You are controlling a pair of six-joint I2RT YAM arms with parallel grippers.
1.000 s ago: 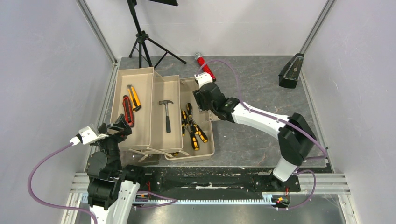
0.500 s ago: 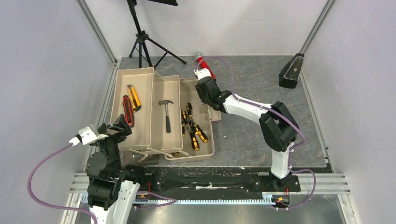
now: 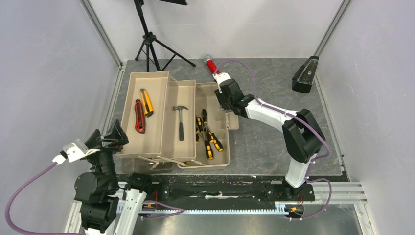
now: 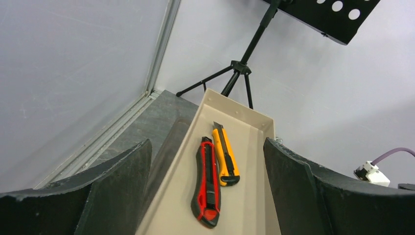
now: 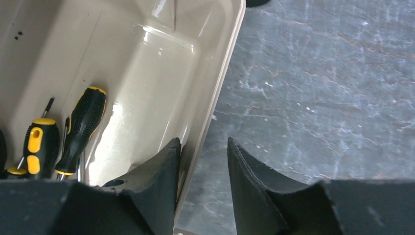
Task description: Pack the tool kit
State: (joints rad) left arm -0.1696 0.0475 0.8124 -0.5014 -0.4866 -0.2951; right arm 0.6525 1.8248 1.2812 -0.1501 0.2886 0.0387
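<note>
Opened-out toolbox [image 3: 211, 95] on the left half of the tabletop [image 3: 274, 142], holding a red knife [image 4: 206, 188] and an orange knife [image 4: 226, 156], a hammer [image 3: 180, 122] and screwdrivers [image 3: 208, 134]. We see the right tool [image 5: 203, 144] narrowly parted astride the box's right wall, its inner finger against the wall. The left tool [image 4: 206, 142] gapes wide and empty by the knife tray's near end.

No text, label, brand or number can be read in any view, neither on the toolbox [image 3: 128, 105] nor on the hammer [image 3: 181, 125].
</note>
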